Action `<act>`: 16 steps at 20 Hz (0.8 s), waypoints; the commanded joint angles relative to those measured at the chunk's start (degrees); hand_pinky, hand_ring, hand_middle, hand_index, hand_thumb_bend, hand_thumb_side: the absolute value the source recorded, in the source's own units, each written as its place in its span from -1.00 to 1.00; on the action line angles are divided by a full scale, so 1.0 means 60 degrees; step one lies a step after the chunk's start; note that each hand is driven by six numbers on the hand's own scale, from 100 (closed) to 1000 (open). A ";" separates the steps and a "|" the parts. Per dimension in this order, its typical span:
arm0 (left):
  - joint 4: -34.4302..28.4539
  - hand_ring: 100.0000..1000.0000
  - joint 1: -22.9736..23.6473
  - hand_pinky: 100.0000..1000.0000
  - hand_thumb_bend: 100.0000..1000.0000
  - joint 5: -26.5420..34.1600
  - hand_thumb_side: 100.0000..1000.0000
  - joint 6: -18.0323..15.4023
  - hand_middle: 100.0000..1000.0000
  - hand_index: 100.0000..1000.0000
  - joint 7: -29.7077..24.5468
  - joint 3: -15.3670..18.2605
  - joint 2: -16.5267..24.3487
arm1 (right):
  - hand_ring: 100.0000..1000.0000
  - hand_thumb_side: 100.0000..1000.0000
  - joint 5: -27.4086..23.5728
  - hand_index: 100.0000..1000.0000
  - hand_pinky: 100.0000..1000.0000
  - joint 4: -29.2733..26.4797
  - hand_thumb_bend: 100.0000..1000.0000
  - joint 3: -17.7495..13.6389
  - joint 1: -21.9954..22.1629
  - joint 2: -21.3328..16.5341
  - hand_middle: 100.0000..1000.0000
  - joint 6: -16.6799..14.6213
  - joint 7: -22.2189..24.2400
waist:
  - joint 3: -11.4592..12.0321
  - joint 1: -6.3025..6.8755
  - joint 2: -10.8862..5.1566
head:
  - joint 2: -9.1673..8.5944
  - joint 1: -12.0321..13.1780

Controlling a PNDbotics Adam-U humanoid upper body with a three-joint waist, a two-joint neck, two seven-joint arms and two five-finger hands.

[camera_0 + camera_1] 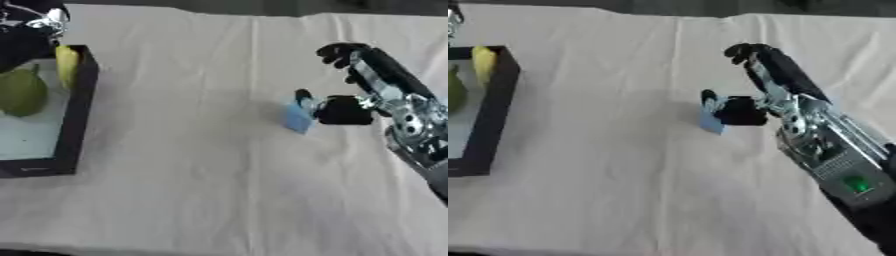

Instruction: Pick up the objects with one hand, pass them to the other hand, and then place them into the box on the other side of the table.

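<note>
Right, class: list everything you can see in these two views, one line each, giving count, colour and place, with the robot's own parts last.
Blue block: one, light blue, mid-table, below the right hand.
Pear: one, green, inside the box.
Yellow fruit: one, yellow, at the box's far corner.
Box: one, black walls, pale floor, table's left side.
Tablecloth: one, off-white, covering the table.
Right hand: one, black, thumb curled above the block.
Left hand: one, black and silver, upper left corner, fingers unclear.
</note>
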 commanded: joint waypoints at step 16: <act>-0.0059 0.55 -0.0136 0.53 -1.00 -0.0091 -0.15 0.1299 0.33 0.43 0.1003 -0.0106 0.0377 | 0.78 -0.39 0.0636 0.77 0.77 -0.0196 -0.31 -0.0257 -0.0535 -0.1140 0.63 0.0857 0.5338 | 0.0078 -0.0198 -0.0317 | 0.0197 0.0197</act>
